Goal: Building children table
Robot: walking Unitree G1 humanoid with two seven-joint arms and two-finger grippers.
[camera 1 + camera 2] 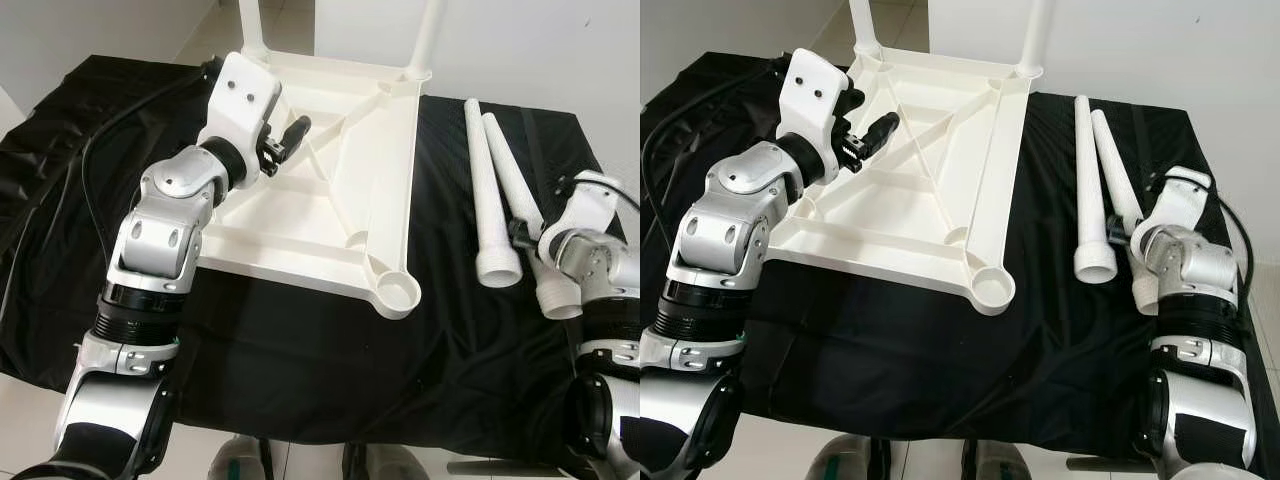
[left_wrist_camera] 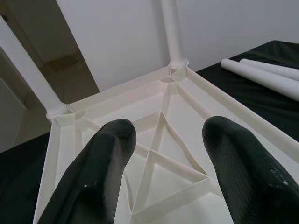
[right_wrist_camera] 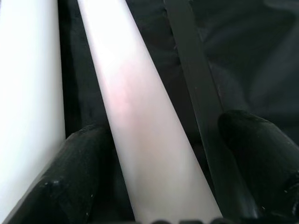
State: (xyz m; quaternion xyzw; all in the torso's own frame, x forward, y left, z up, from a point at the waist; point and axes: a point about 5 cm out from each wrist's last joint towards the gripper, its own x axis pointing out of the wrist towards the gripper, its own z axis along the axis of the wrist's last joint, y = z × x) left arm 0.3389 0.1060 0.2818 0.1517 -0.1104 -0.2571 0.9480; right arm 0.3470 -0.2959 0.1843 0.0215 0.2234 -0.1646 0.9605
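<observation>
Left gripper (image 2: 163,163) is hovering over the upside-down white plastic children's tabletop (image 1: 330,215), its two black fingers (image 2: 98,172) spread wide with nothing between them and pointing across the ribbed underside toward the far edge. That tabletop is lying on a black cloth (image 1: 300,350) that is covering the work surface, with two white tubular legs (image 1: 428,35) already standing upright in its two far corner sockets. An empty round socket (image 1: 400,292) is showing at the near right corner of the frame, and diagonal ribs are crossing the middle of the underside.

Right gripper (image 3: 163,186) is sitting low over the cloth to the right of the tabletop, its fingers (image 3: 252,158) parted and straddling the outer one of two loose white tapered plastic legs (image 1: 1120,200). That leg is running between the pads, but whether they are pressing on it cannot be told. The other loose white leg (image 1: 485,190) is lying just beside it, on the side nearer the tabletop, its wide open end facing the robot. Both loose legs are lying roughly parallel, apart from the tabletop. A black strap (image 3: 196,93) is lying along the cloth next to the straddled leg.
</observation>
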